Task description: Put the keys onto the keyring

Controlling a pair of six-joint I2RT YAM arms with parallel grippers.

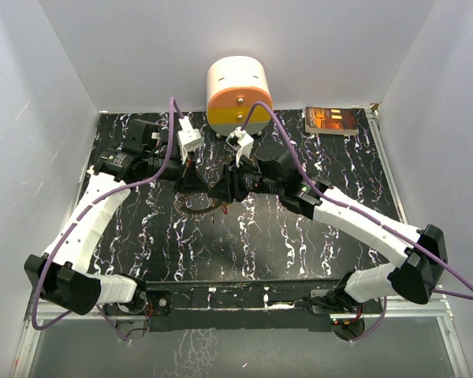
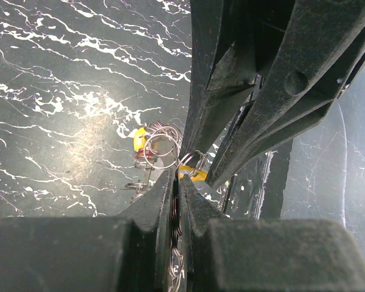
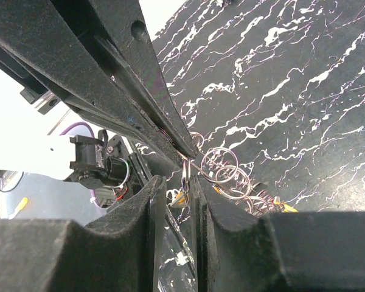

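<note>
My two grippers meet tip to tip above the middle of the black marbled table. My left gripper is shut on the silvery wire keyring, whose coils show between its jaws. Small rings and a yellow-headed key hang from it just past the fingertips. My right gripper is part open around a small ring, not gripping it. More linked rings and another yellow key head hang beside it. A cluster of rings and keys dangles below both grippers.
A cream and orange cylinder stands at the back centre. A book with a dark and orange cover lies at the back right. White walls enclose the table on three sides.
</note>
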